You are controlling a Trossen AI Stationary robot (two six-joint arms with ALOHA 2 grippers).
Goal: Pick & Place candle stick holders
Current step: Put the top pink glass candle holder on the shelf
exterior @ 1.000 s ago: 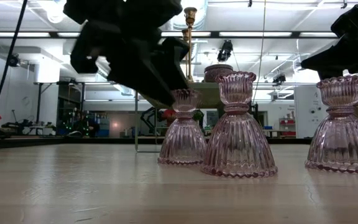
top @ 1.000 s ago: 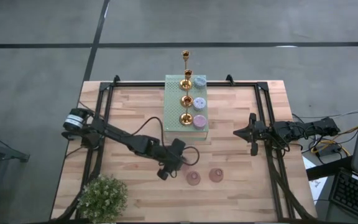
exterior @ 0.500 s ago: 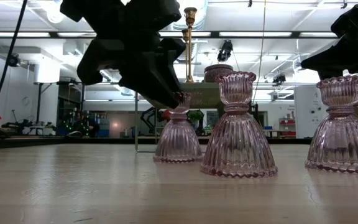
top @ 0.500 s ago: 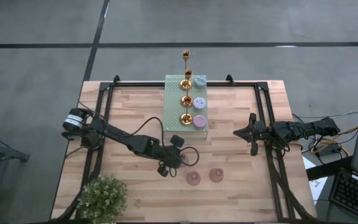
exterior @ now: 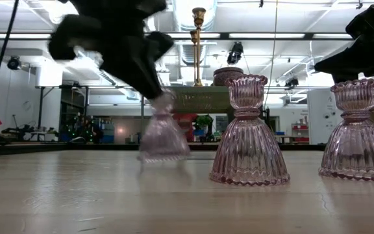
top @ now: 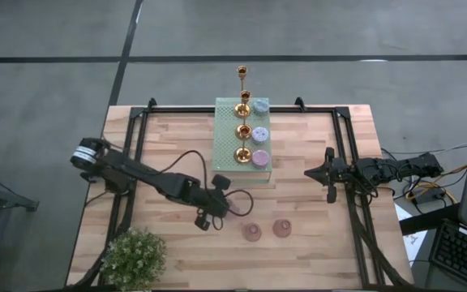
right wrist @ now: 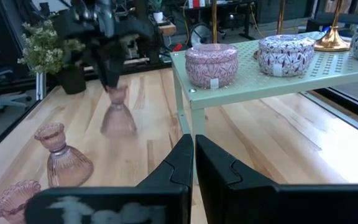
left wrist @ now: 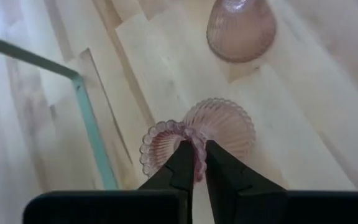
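Observation:
Three pinkish clear glass candle stick holders are off the stand. Two stand on their bases on the table (top: 252,233) (top: 281,229). The third (exterior: 163,133) is under my left gripper (top: 207,212), which is shut on its top. It also shows in the left wrist view (left wrist: 222,127) and, blurred, in the right wrist view (right wrist: 118,115). Gold holders (top: 242,130) and squat round ones (top: 260,135) stand on the pale green perforated stand (top: 227,144). My right gripper (top: 310,173) waits shut to the right of the stand. My left gripper pinches the cup rim (left wrist: 196,148) at the holder's top, one finger inside the cup and one outside it. The fingers come from above, pointing down. The holder hangs roughly upright below them, its base at or just above the wood; blur hides which.
A bushy potted plant (top: 134,256) stands at the near left corner. A black frame (top: 136,122) runs along the table's sides and far edge. The stand's leg (left wrist: 92,124) is close beside the held holder. Bare wood lies left of the stand.
My left gripper has shut on the pink holder's rim and moved toward the table's left edge. The holder has gone with it, away from the other two, which have stayed where they stood.

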